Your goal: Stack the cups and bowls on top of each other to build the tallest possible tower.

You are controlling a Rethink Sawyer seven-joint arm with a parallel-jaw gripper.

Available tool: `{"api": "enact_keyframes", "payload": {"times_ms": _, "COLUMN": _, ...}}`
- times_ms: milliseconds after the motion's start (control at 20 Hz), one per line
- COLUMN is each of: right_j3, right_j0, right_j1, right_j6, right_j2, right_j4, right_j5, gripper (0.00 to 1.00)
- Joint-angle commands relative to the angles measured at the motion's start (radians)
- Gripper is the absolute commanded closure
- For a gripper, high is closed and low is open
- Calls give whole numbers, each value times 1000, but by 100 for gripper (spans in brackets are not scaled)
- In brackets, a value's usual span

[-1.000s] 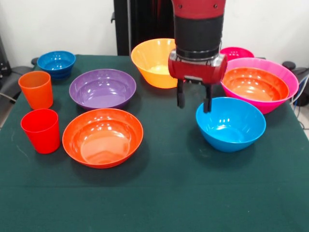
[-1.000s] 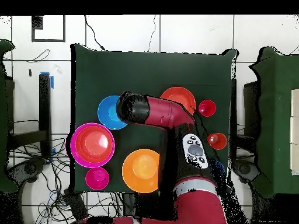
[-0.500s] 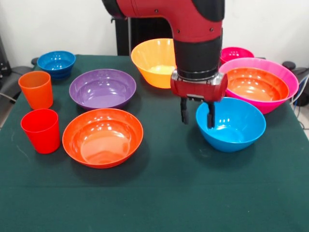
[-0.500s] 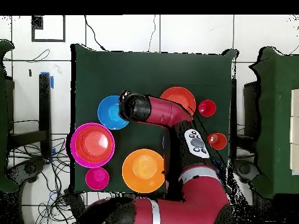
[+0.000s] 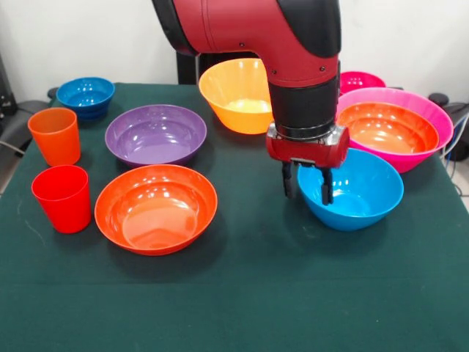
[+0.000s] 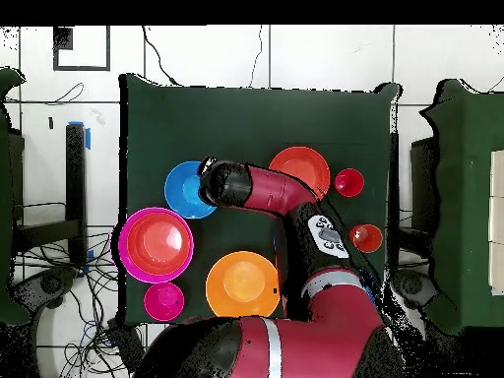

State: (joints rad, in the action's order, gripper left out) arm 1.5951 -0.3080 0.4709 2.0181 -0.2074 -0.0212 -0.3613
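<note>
My gripper (image 5: 307,188) is open and low over the left rim of the big blue bowl (image 5: 359,192), one finger outside the wall and the other inside. Right behind it stands the tower, a large pink bowl (image 5: 423,110) with a red-orange bowl (image 5: 387,129) nested in it. To the left lie a shallow red-orange bowl (image 5: 155,208), a purple bowl (image 5: 155,134) and a small blue bowl (image 5: 86,94). The orange cup (image 5: 55,136) and red cup (image 5: 62,198) stand upright at the left edge. From overhead, my wrist covers the blue bowl's (image 6: 184,190) right rim.
A yellow-orange bowl (image 5: 236,92) sits at the back centre and a small pink-red bowl (image 5: 359,79) behind the tower. The dark green cloth (image 5: 264,293) runs bare along the front. Overhead, my arm (image 6: 285,197) crosses the table's middle and hides the purple bowl.
The gripper has come down and shifted a little right, from above the table beside the blue bowl to straddling its left rim. No bowl or cup has moved.
</note>
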Motion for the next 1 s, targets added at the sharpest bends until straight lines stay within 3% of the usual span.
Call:
{"api": "enact_keyframes", "payload": {"times_ms": 50, "right_j3": -20, "right_j0": 1, "right_j1": -26, "right_j6": 12, "right_j2": -71, "right_j4": 64, "right_j5": 68, "gripper": 0}}
{"api": "enact_keyframes", "payload": {"times_ms": 550, "right_j3": -23, "right_j0": 1, "right_j1": -35, "right_j6": -14, "right_j2": -72, "right_j4": 80, "right_j5": 49, "gripper": 0}}
{"api": "enact_keyframes", "payload": {"times_ms": 600, "right_j3": -21, "right_j0": 3, "right_j1": -34, "right_j6": -10, "right_j2": -69, "right_j4": 88, "right_j5": 61, "gripper": 100}}
{"api": "enact_keyframes", "payload": {"times_ms": 1000, "right_j3": -74, "right_j0": 72, "right_j1": -24, "right_j6": -9, "right_j2": 22, "right_j4": 120, "right_j5": -56, "gripper": 100}}
